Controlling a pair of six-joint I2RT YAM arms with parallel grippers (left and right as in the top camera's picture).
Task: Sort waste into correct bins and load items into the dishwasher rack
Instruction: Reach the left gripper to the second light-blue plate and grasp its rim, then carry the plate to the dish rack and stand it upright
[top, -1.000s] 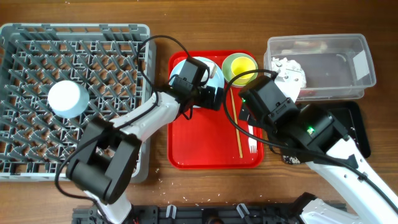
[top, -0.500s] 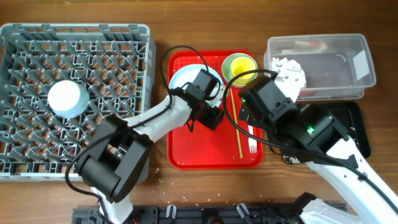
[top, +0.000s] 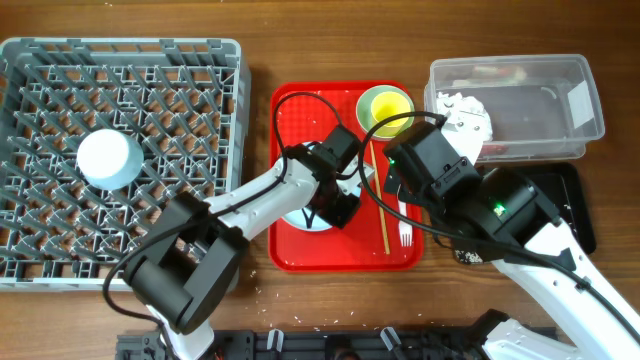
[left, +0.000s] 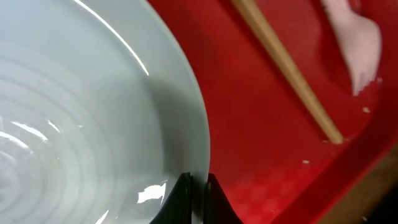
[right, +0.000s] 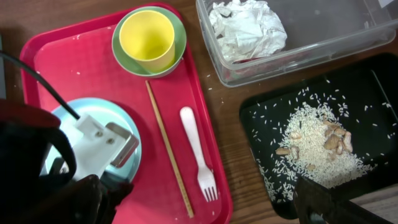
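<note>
My left gripper (left: 199, 185) is shut on the rim of the pale blue plate (left: 81, 112), over the middle-left of the red serving tray (top: 300, 110). From overhead the arm covers most of that plate (top: 300, 214). The grey dishwasher rack (top: 120, 45) at the left holds one upturned pale blue bowl (top: 108, 158). A chopstick (right: 168, 149) and a white fork (right: 198, 152) lie on the tray's right side. The yellow-green cup (right: 146, 40) stands in a bowl at the tray's far right corner. My right gripper (right: 205, 205) hangs open above the tray's right edge, holding nothing.
The clear tub (top: 560, 75) at the far right holds a crumpled white napkin (right: 245, 28). In front of it the black tray (right: 373, 93) holds rice and beige scraps (right: 320, 140). A few rice grains lie on the wooden table by the tray.
The left gripper closed on the plate's rim. Plate and gripper moved from the tray's far left corner toward its near side. The right arm has not moved.
</note>
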